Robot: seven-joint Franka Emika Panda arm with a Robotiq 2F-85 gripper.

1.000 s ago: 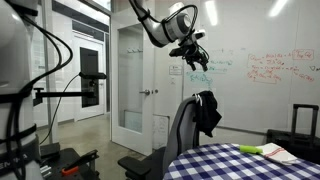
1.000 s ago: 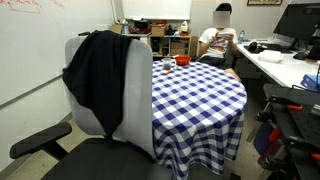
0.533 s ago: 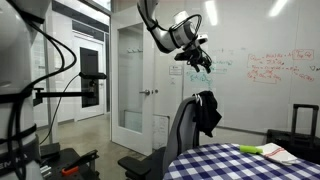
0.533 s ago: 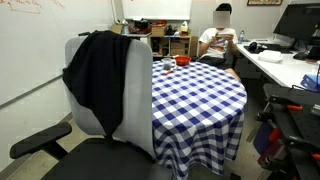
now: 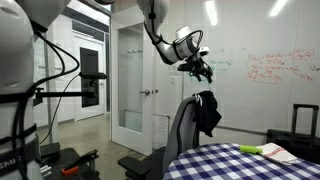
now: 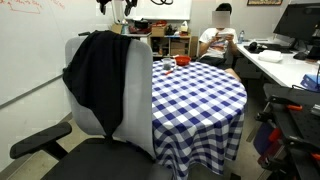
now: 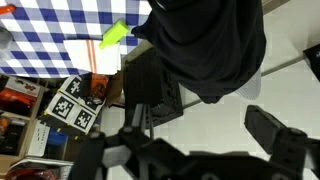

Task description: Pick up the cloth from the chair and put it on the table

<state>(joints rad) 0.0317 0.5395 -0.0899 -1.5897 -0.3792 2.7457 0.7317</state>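
The dark cloth (image 5: pixel 208 112) hangs over the top of the grey chair (image 5: pixel 184 132) backrest. It also shows in an exterior view (image 6: pixel 95 75) on the chair (image 6: pixel 137 100), and from above in the wrist view (image 7: pixel 205 45). The checked table (image 5: pixel 240 162) stands right next to the chair, as in the view from behind the chair (image 6: pixel 195 95). My gripper (image 5: pixel 203 69) hovers in the air above the chair top, clear of the cloth. In the wrist view the gripper (image 7: pixel 200 128) is open and empty, jaws wide apart.
A green object (image 7: pixel 115 34) and a towel (image 7: pixel 92 58) lie on the table. A black case (image 7: pixel 150 85) stands on the floor by the chair. A person (image 6: pixel 220 38) sits behind the table. A door (image 5: pixel 130 80) and a whiteboard (image 5: pixel 270 70) are behind.
My gripper has moved down and a little toward the chair top; its tips now show at the top edge of the view from behind the chair. The cloth has not moved.
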